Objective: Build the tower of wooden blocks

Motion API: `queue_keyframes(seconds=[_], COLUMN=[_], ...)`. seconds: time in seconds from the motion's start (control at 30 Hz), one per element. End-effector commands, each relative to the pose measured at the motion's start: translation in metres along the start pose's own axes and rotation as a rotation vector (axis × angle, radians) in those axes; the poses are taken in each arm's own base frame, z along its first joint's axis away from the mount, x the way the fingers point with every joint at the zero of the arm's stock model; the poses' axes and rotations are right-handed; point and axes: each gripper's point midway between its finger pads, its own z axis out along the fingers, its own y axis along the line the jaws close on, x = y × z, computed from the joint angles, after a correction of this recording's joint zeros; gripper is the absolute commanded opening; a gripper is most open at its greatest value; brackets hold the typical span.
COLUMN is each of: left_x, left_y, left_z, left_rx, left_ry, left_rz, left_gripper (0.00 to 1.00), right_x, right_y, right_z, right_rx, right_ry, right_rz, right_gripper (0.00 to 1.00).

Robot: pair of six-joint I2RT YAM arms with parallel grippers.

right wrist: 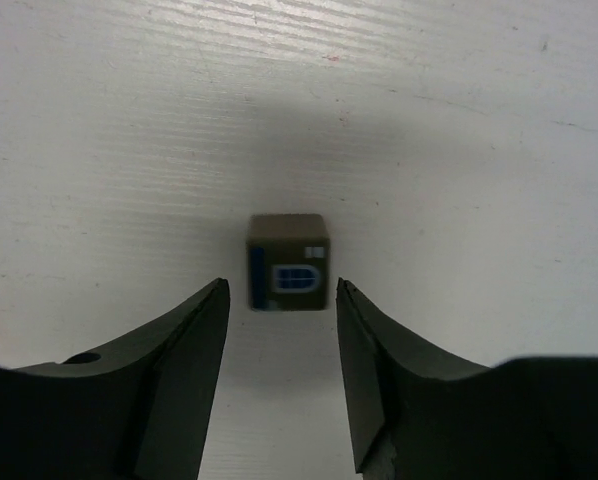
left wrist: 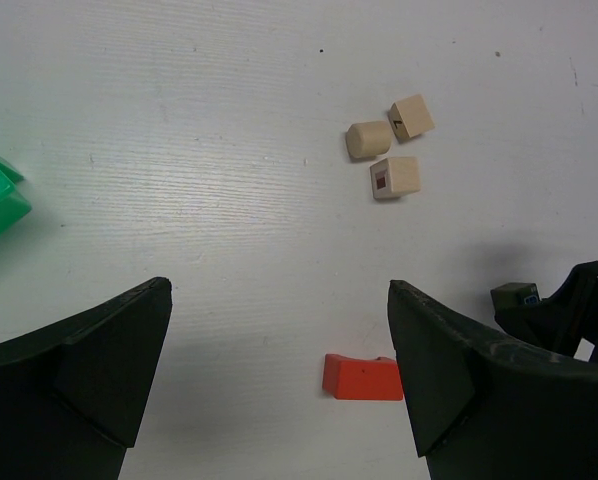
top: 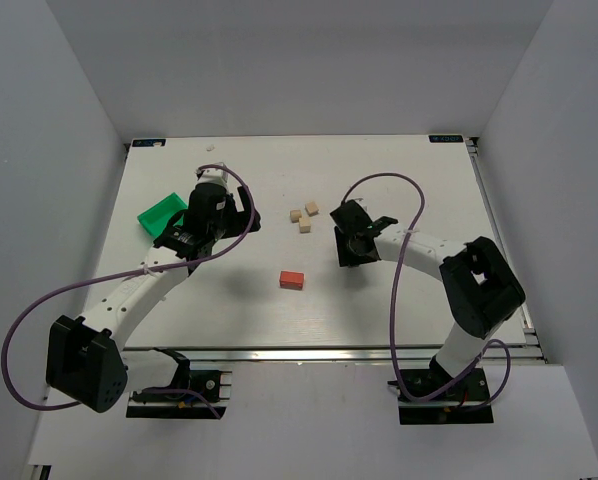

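1. The right gripper [right wrist: 282, 288] is filling the bottom of its wrist view. Its two dark fingers [right wrist: 194, 350] are standing spread on either side of a small grey-brown wooden cube [right wrist: 289, 262] with a blue-and-white mark on its face. A thin gap is showing on each side, so nothing is being pinched.
2. That cube appears to be sitting on the white table [top: 379, 160], right of centre. From above it is hiding under the gripper, well apart from the other pieces.
3. A flat red-orange wooden block [top: 292, 279] is lying alone near the table's middle, carrying nothing on top.
4. Three pale beige wooden pieces [top: 304, 216] are clustering beyond it, just beside one another, with none stacked.
5. Judging from this, the tower is not yet begun: every piece is lying loose, and the grey-brown cube looks to be the first pick.
6. The right arm is reaching inward with its elbow bent, and its wrist is pointing down at the table.
7. The left gripper [left wrist: 279, 295] is hovering with its fingers wide apart and gripping nothing. Its arm is stretching up the left side, beside a green plastic bin [top: 162, 213].
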Motion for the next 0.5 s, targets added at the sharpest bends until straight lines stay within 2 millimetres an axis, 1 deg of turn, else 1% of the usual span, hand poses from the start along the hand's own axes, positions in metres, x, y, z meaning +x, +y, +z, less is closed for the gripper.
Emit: queue_keyframes(seconds=[0.0,0.03,0.13,0.17,0.2,0.23,0.27,0.3,0.33,0.37,0.4,0.43,0.47], left_x=[-0.015,-0.015,-0.016,-0.015,-0.015,-0.015,-0.015,-0.014,-0.014,-0.014,-0.013,-0.013,-0.011], left_y=[-0.009,-0.009,-0.009,-0.008,-0.008,-0.009,-0.009,-0.008,-0.009,-0.009,-0.008,-0.008,-0.008], left_z=[-0.010,-0.010,-0.010,-0.010,-0.010,-0.010,-0.010,-0.010,-0.009,-0.009,-0.009,-0.008,-0.007], left_rx=[0.037,0.036,0.033,0.032,0.032,0.034,0.034,0.033,0.035,0.037,0.035,0.034,0.031], left_ry=[-0.040,-0.038,-0.040,-0.037,-0.037,-0.038,-0.038,-0.035,-0.036,-0.036,-0.032,-0.031,-0.025], left_rz=[0.003,0.003,0.005,0.005,0.004,0.007,0.007,0.007,0.007,0.005,0.007,0.008,0.009], left_gripper=[0.98,0.98,0.98,0.98,0.98,0.98,0.98,0.98,0.98,0.98,0.98,0.98,0.98], right_x=[-0.002,-0.002,-0.003,-0.005,-0.005,-0.010,-0.016,-0.013,-0.014,-0.022,-0.020,-0.014,-0.022], right_y=[0.001,-0.001,-0.005,-0.011,-0.016,-0.020,-0.035,-0.044,-0.051,-0.064,-0.072,-0.082,-0.091], right_z=[0.004,0.005,0.007,0.006,0.006,0.004,0.002,0.002,0.000,-0.004,-0.002,-0.006,-0.011], right_rx=[-0.013,-0.009,0.010,0.043,0.065,0.092,0.180,0.235,0.285,0.370,0.428,0.494,0.567], right_ry=[-0.010,-0.009,-0.017,-0.032,-0.030,-0.039,-0.064,-0.048,-0.049,-0.069,-0.056,-0.025,-0.040], right_rz=[0.024,0.025,0.004,-0.005,-0.030,-0.041,-0.054,-0.077,-0.088,-0.096,-0.113,-0.128,-0.135], right_gripper=[0.51,0.44,0.29,0.26,0.19,0.16,0.14,0.09,0.09,0.08,0.08,0.08,0.10])
